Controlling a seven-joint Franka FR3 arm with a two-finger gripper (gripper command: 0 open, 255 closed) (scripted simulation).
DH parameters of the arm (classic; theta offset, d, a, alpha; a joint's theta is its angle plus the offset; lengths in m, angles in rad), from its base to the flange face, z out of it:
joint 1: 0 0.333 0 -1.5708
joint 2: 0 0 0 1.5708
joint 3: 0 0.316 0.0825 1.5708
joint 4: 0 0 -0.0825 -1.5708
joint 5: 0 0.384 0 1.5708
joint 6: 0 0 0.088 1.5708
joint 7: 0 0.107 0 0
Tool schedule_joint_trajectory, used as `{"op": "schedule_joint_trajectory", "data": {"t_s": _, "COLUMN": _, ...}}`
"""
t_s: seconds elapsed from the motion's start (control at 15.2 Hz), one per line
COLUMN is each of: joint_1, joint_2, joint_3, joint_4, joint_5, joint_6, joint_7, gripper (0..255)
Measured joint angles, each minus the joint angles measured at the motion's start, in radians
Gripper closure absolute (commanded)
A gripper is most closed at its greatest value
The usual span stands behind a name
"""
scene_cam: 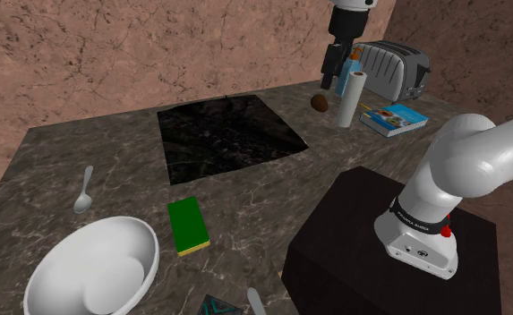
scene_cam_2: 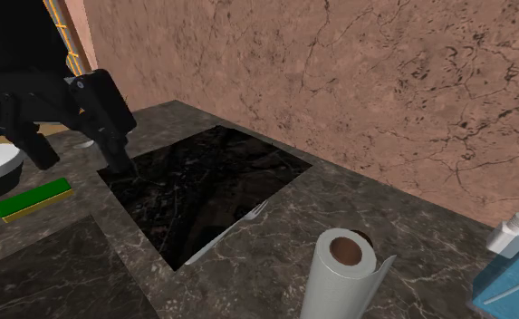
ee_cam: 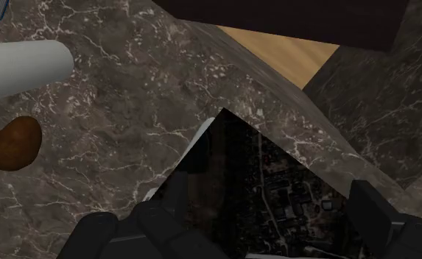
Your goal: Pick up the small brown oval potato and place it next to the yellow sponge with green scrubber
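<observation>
Pre-grasp approach: gripper (scene_cam: pixel 334 80) open and empty, potato (ee_cam: pixel 14 142) off to one side; next likely needs centring, then descent.

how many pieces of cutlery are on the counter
3: a spoon beside the bowl, a fork at the dark panel's edge near the paper roll, and a grey utensil cut off at the shoulder view's bottom edge. More may be hidden.

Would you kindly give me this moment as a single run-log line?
stage: pre-grasp | gripper: open, empty | potato: on counter beside paper towel roll, not held | sponge: near bowl, apart from potato
</observation>
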Motion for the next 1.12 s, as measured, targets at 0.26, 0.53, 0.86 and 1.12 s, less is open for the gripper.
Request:
{"op": "schedule_joint_trajectory", "data": {"t_s": 0.26, "joint_1": -0.025, "joint_2": 0.024, "joint_3": -0.022, "joint_4": -0.029, "joint_5": -0.02, "joint_6": 0.067, "joint_7": -0.003, "gripper": 0}}
{"op": "schedule_joint_trajectory", "data": {"t_s": 0.53, "joint_1": -0.075, "joint_2": 0.072, "joint_3": -0.068, "joint_4": -0.079, "joint_5": -0.057, "joint_6": 0.193, "joint_7": -0.01, "gripper": 0}}
{"op": "schedule_joint_trajectory", "data": {"t_s": 0.86, "joint_1": -0.135, "joint_2": 0.155, "joint_3": -0.123, "joint_4": -0.126, "joint_5": -0.097, "joint_6": 0.362, "joint_7": -0.01, "gripper": 0}}
{"op": "schedule_joint_trajectory", "data": {"t_s": 1.12, "joint_1": -0.182, "joint_2": 0.239, "joint_3": -0.17, "joint_4": -0.144, "joint_5": -0.124, "joint_6": 0.495, "joint_7": -0.012, "gripper": 0}}
